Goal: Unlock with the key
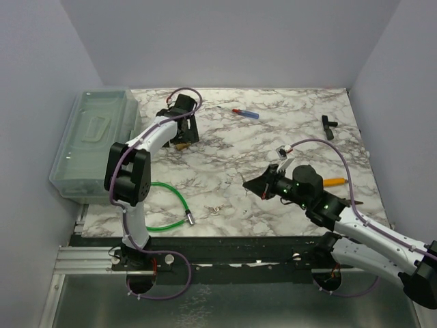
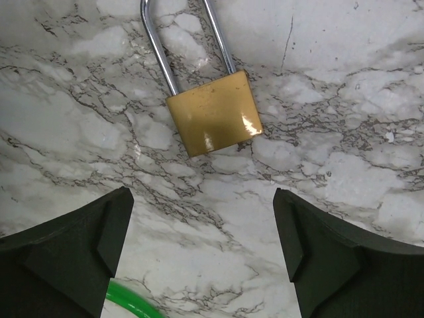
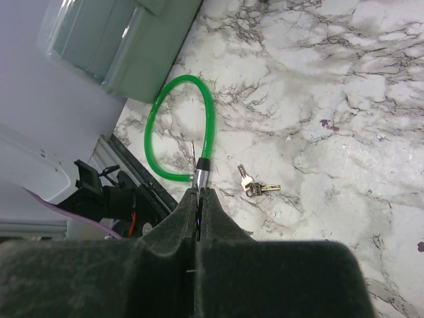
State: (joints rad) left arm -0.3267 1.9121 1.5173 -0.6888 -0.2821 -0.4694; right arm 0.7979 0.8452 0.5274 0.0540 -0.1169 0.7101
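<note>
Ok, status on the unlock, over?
Left gripper open, hovering by the padlock. Right gripper shut, apparently on the key, edge-on. More keys and green cable lie just ahead.

A white marble-patterned table (image 1: 273, 143) with dark veins. A clear plastic lidded box (image 1: 92, 140) sits along its left edge. A green cable (image 1: 167, 208) curls in a loop near the front left, ending in a metal tip. A screwdriver with a red and blue handle (image 1: 244, 113) lies toward the back. A small black part (image 1: 330, 126) rests at back right, and a yellow object (image 1: 334, 182) lies at right.
</note>
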